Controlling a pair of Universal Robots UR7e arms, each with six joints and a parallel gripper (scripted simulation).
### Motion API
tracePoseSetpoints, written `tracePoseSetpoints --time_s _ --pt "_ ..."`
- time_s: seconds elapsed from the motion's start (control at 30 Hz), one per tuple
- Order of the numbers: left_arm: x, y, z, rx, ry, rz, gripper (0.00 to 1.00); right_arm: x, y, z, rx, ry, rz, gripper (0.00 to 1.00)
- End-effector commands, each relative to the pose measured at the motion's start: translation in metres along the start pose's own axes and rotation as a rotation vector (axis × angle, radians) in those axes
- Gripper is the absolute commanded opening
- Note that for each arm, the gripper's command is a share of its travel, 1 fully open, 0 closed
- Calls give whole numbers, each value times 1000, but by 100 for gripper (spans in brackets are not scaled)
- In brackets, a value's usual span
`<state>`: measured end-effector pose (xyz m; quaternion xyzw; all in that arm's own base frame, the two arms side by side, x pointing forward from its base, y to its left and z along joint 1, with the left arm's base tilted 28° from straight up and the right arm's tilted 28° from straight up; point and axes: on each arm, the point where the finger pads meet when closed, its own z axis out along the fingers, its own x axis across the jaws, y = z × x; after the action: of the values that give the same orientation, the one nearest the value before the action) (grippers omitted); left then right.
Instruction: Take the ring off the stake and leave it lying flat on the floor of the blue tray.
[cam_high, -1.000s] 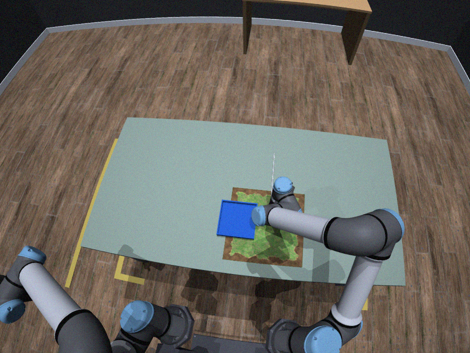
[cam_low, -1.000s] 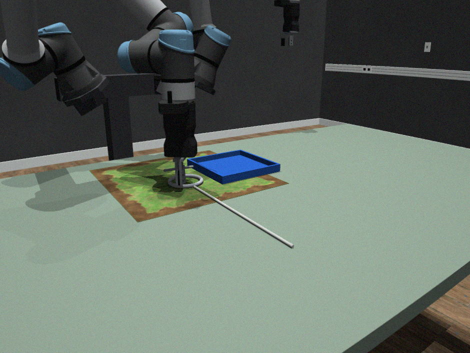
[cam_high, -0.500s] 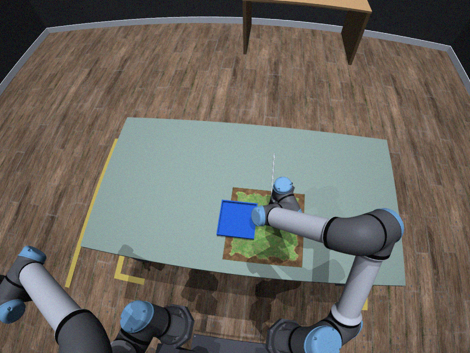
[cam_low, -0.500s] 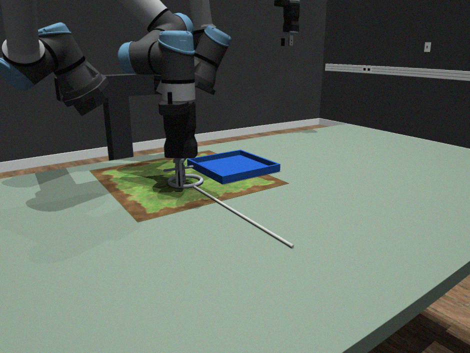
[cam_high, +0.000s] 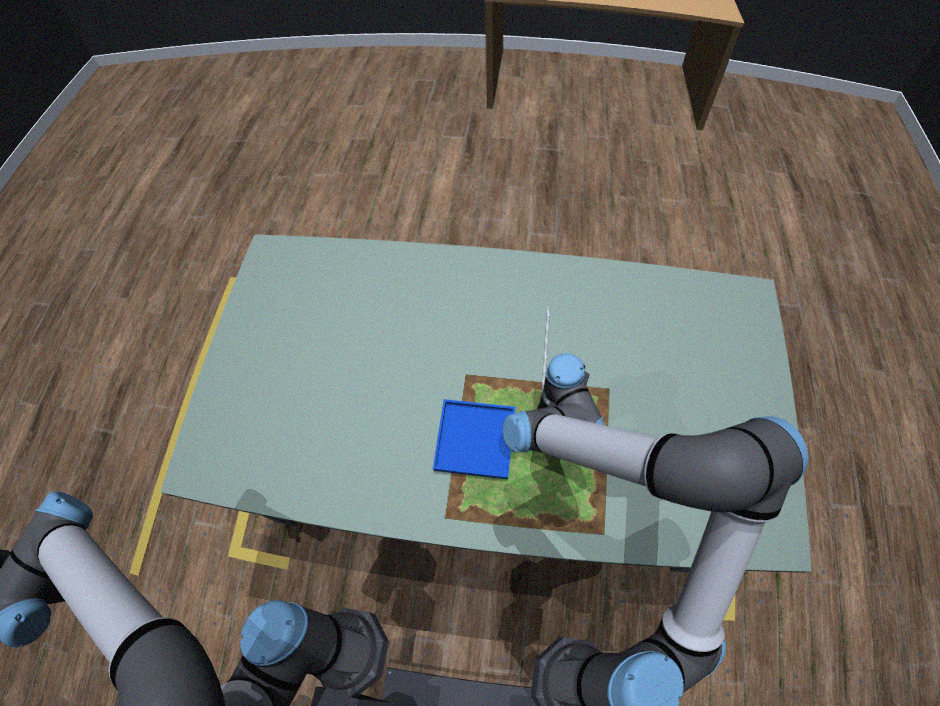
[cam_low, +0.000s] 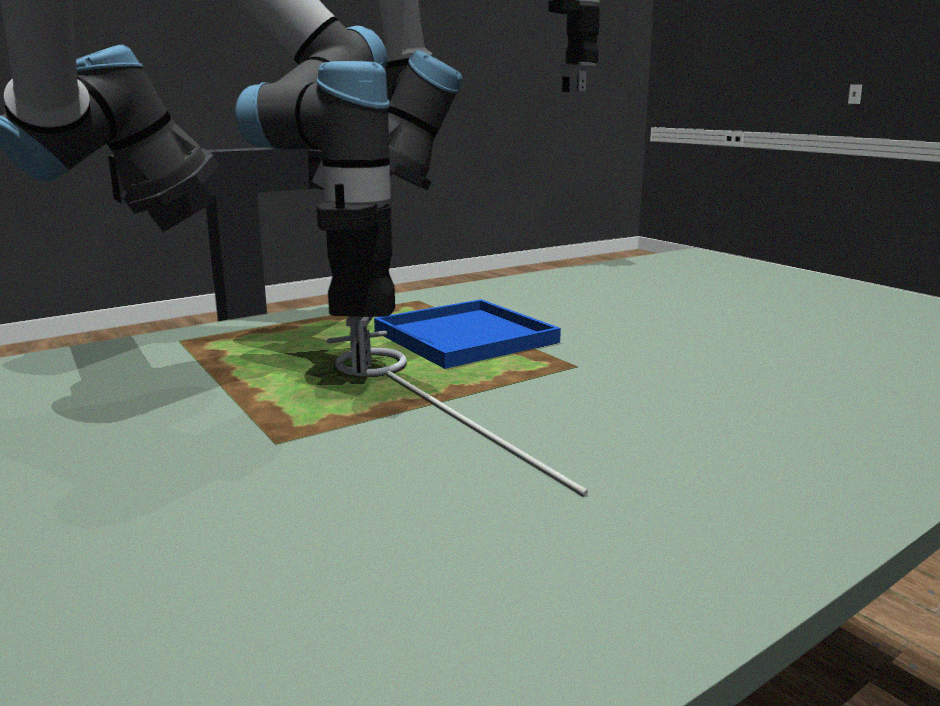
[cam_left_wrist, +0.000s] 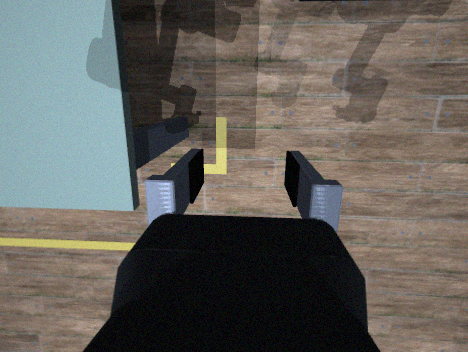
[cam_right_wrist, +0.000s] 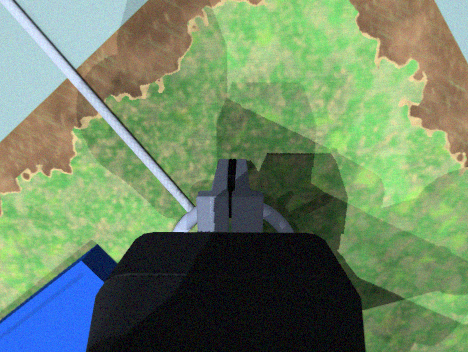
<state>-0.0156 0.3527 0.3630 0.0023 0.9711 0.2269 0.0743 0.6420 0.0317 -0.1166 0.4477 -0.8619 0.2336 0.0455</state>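
we observe the ring (cam_low: 401, 364) (cam_right_wrist: 281, 220) low around the stake (cam_low: 369, 351), above the patterned mat (cam_high: 524, 490) (cam_low: 284, 430) (cam_right_wrist: 285, 45) and outside the blue tray (cam_high: 474, 439) (cam_low: 471, 330) (cam_right_wrist: 42, 320). we note the right gripper (cam_low: 359, 370) (cam_right_wrist: 232, 176) at the ring, its fingers narrowed fully together, with nothing gripped. we find the left gripper (cam_left_wrist: 244, 167) wide apart, beyond the table (cam_high: 341, 341) (cam_low: 645, 455) (cam_left_wrist: 55, 110) edge. we see a rod (cam_high: 547, 334) (cam_low: 486, 433) (cam_right_wrist: 120, 127) extending past the mat.

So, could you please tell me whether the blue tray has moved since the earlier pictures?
No, the blue tray overlaps the patterned mat exactly as before.
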Motion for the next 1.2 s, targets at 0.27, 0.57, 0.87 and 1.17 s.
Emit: tracePoseSetpoints --time_s 0.27,0.57,0.87,1.17 --pt "1 -1 0 1 1 -4 100 -1 -3 -1 2 -3 3 0" --pt "1 -1 0 1 1 -4 100 -1 -3 -1 2 -3 3 0" --pt "1 -1 0 1 1 -4 100 0 -3 0 2 -2 3 0" --pt "1 -1 0 1 1 -4 100 0 -3 2 2 -2 3 0"
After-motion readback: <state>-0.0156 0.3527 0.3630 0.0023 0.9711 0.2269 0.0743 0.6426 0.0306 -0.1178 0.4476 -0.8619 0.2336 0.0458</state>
